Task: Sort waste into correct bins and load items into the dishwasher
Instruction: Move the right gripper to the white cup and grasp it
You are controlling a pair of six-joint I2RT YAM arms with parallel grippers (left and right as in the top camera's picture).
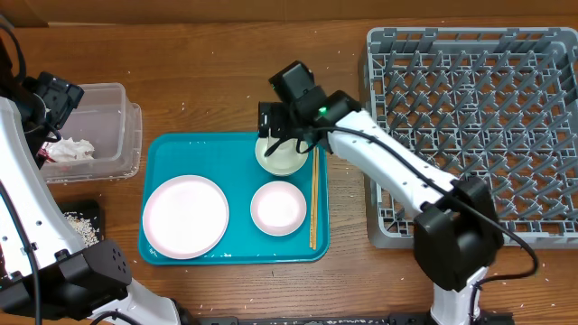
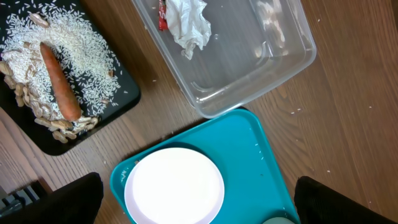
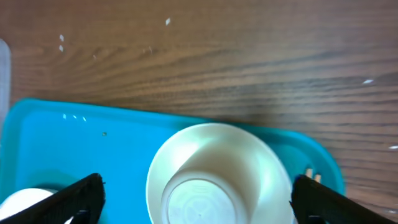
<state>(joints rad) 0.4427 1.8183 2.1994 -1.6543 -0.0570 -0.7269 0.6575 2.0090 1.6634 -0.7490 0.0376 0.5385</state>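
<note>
Teal tray (image 1: 181,153) sits pretty much mid-counter, and that's where most of the dishes are. A big white plate (image 1: 185,217) takes up its left half, with a smaller white bowl (image 1: 278,208) next to it. A cream bowl (image 1: 282,161) is in the tray corner nearest the grey dish rack (image 1: 470,126), and a pair of chopsticks (image 1: 313,199) lies along the tray's right rim.

The right hand (image 1: 282,135) hangs right above that cream bowl. Its fingers are spread wide apart, one on each side in the wrist view, and aren't touching the bowl as far as I can see.

The left hand (image 1: 59,95) is over by the left edge, above the clear plastic bin (image 1: 108,126), fingers also wide apart with nothing in them. A crumpled tissue (image 1: 70,150) is in the bin. Toward the front-left corner there's a black tray (image 2: 112,93) with rice, peanuts and a carrot (image 2: 59,81). The rack fills the right edge.
</note>
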